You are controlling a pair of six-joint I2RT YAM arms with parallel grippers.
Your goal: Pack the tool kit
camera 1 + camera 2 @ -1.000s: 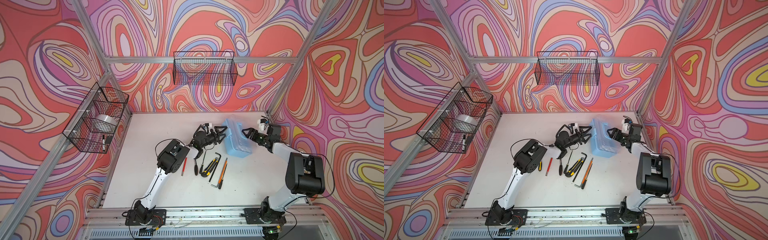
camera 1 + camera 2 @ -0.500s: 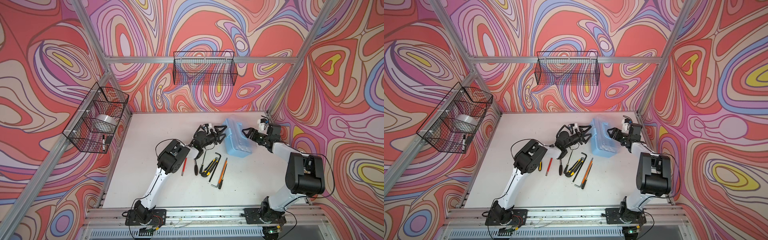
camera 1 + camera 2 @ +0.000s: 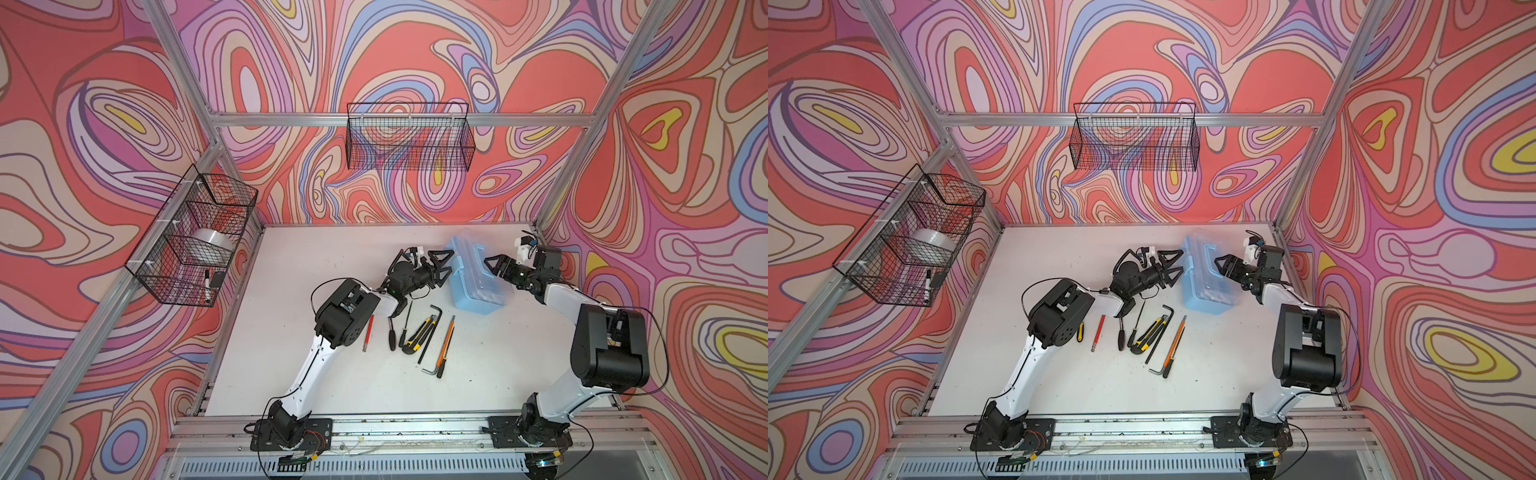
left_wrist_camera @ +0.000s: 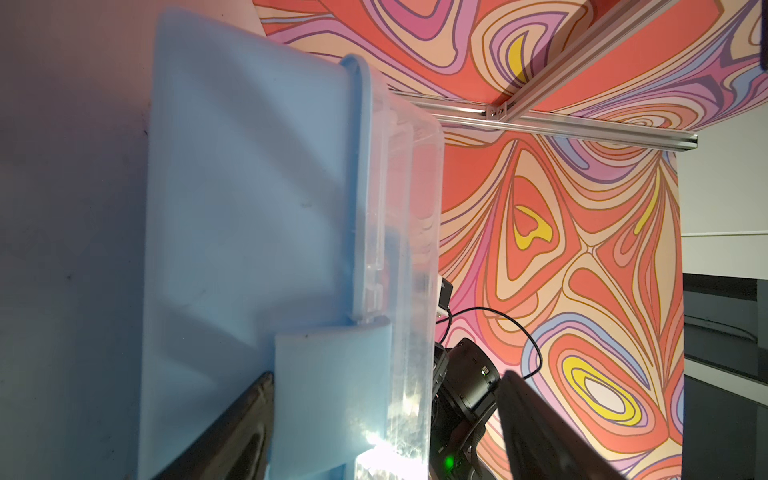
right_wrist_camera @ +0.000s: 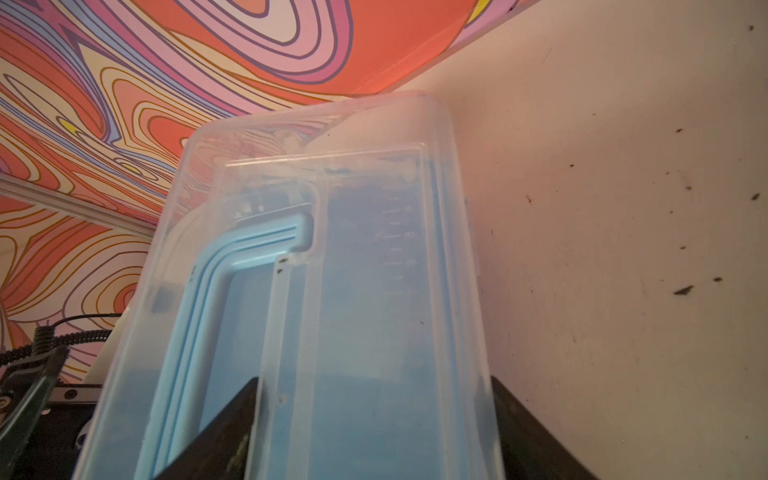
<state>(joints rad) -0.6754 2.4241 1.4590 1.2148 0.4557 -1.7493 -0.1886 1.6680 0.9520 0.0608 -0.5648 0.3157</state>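
The tool kit's light-blue case [image 3: 478, 276] [image 3: 1208, 280] lies shut on the white table, its clear lid [image 5: 374, 257] and blue handle [image 5: 232, 257] facing up. My left gripper [image 3: 441, 264] [image 4: 384, 415] is open at the case's left side. Its fingers [image 4: 232, 432] straddle the blue latch [image 4: 332, 395] and the lid's edge. My right gripper [image 3: 495, 266] [image 5: 374, 428] is open at the right side, a strip of the lid between its fingers [image 5: 532, 432]. Several hand tools lie in front of the case: a red screwdriver [image 3: 368, 332], a yellow-black knife [image 3: 422, 332], hex keys [image 3: 432, 328] and an orange cutter [image 3: 446, 345].
A black wire basket [image 3: 409, 139] hangs on the back wall. Another basket [image 3: 195, 241] on the left wall holds a tape roll [image 3: 210, 245] and a marker [image 3: 206, 286]. The table [image 3: 332, 257] is walled on three sides, and the left forearm passes beside the tools.
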